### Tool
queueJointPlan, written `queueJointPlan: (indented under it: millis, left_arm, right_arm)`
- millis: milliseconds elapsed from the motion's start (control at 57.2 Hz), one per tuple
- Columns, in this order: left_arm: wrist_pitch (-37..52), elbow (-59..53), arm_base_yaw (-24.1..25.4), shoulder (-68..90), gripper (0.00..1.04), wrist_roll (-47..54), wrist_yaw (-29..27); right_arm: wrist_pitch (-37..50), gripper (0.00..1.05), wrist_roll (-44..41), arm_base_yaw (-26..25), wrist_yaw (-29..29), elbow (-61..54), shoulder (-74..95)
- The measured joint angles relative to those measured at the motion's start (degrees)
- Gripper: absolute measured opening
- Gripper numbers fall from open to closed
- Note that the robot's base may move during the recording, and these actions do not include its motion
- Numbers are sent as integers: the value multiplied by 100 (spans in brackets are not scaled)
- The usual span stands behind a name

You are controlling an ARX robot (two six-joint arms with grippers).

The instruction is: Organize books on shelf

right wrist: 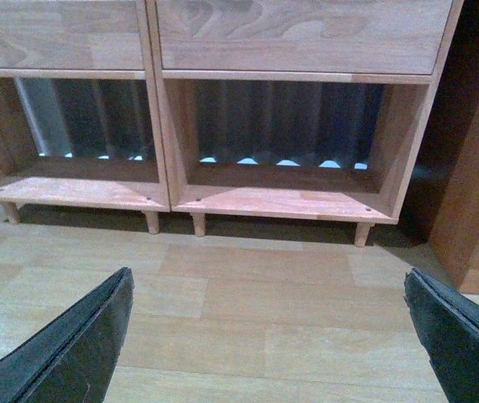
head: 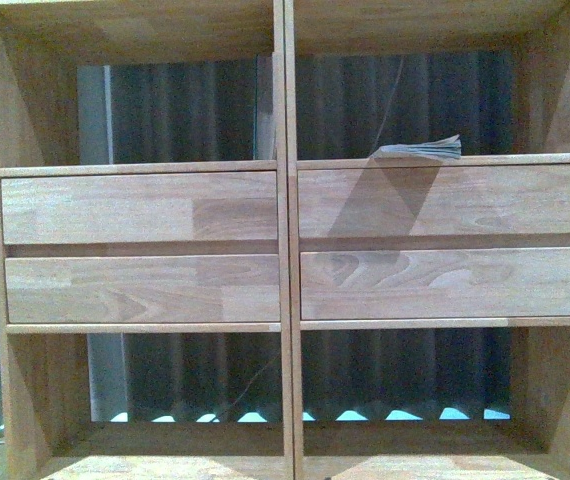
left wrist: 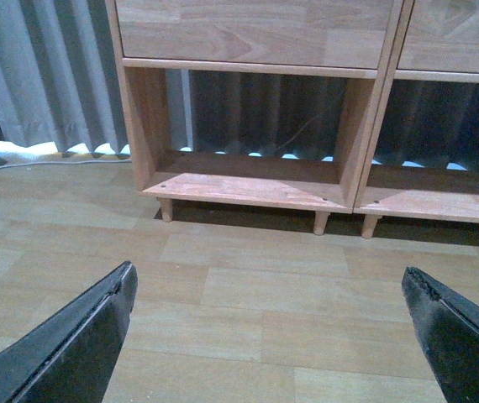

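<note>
Black left gripper (left wrist: 266,270) spread wide, empty; black right gripper (right wrist: 267,274) likewise. Thin pale floppy book (head: 423,150) lies flat, upper-right compartment, light natural-wood shelving unit (head: 145,210).

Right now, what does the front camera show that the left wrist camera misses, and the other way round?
Only the front view shows the upper compartments of the shelf, with a thin book lying flat in the upper right one, and both rows of drawer fronts. Only the left wrist view shows the wooden floor before the shelf, its short legs and the left hand, its dark fingers spread wide with nothing between them. Both show the bottom compartments and the dark curtain behind.
</note>
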Motion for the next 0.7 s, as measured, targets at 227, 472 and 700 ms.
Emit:
queueJointPlan:
  millis: [227, 472, 700]
  left_arm:
    - [0, 0, 0, 0, 97, 0, 0]
    - [0, 0, 0, 0, 97, 0, 0]
    - [0, 0, 0, 0, 97, 0, 0]
  right_arm:
    - [0, 98, 0, 0, 0, 0, 0]
    - [0, 98, 0, 0, 0, 0, 0]
    - [0, 98, 0, 0, 0, 0, 0]
